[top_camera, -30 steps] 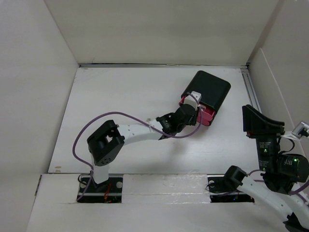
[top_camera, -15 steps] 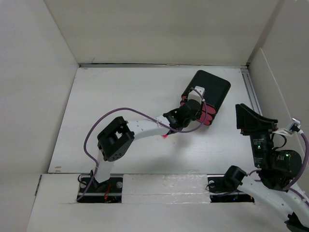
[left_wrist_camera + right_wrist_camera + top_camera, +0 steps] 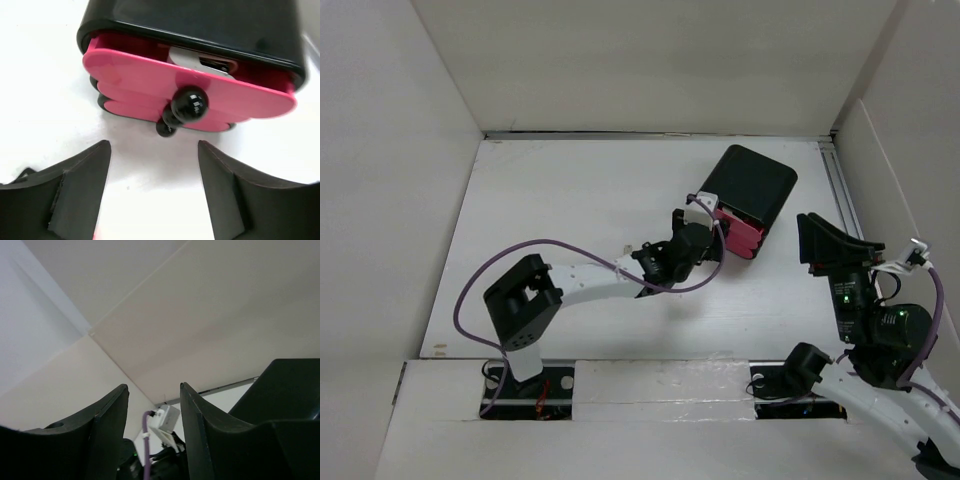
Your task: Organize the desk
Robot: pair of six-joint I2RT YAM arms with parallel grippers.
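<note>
Just before pink drawers (image 3: 145, 80) of black cabinet (image 3: 200, 20), left hand (image 3: 153, 147) released, right hand (image 3: 153, 386) aloft, released

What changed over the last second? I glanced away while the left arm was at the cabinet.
The left gripper pushed in toward the pink drawers of the black cabinet, then drew back. It now sits open, just short of the knobs, holding nothing. The right gripper drifted left. The cabinet stayed put.
</note>
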